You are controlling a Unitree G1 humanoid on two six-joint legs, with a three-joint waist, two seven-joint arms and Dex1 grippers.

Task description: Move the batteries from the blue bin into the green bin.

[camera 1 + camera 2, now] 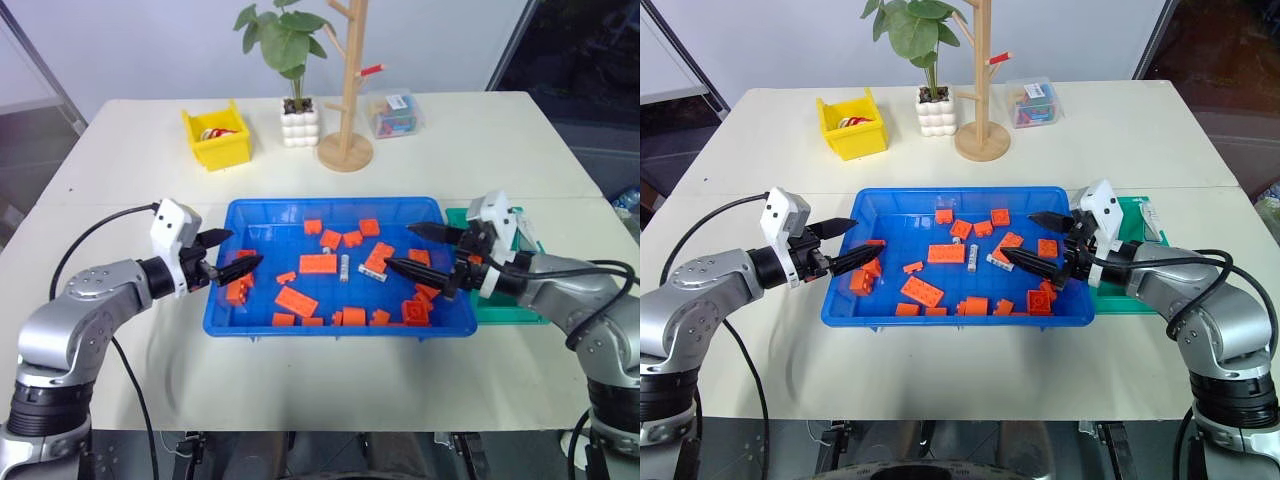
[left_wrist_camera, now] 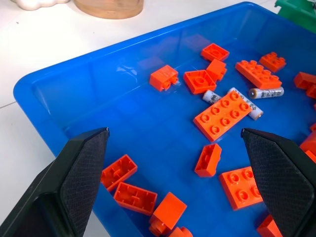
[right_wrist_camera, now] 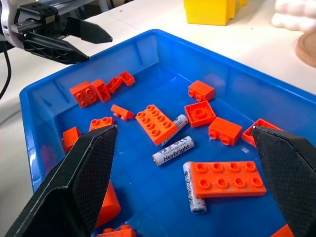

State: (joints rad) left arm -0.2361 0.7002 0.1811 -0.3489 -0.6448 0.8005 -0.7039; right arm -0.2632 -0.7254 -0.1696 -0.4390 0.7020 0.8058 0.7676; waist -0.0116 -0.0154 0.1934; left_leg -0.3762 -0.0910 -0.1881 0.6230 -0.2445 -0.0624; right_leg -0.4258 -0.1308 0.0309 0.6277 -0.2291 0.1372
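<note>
The blue bin (image 1: 330, 204) sits mid-table, scattered with orange bricks (image 1: 318, 264). Three batteries lie near its middle: one printed "Heybright" (image 3: 173, 148), one partly under a brick (image 3: 178, 122), one beside a long brick (image 3: 192, 190). They also show as small silver cylinders (image 1: 343, 267) from above. The green bin (image 1: 1137, 215) stands against the blue bin's right side, partly hidden by my right arm. My left gripper (image 1: 245, 250) hovers open over the blue bin's left edge, holding nothing. My right gripper (image 1: 398, 246) hovers open over the bin's right part, also holding nothing.
At the back of the table stand a yellow bin (image 1: 218, 135), a white plant pot (image 1: 299, 122), a wooden peg stand (image 1: 346, 140) and a clear lidded box (image 1: 394, 113). White tabletop surrounds the bins.
</note>
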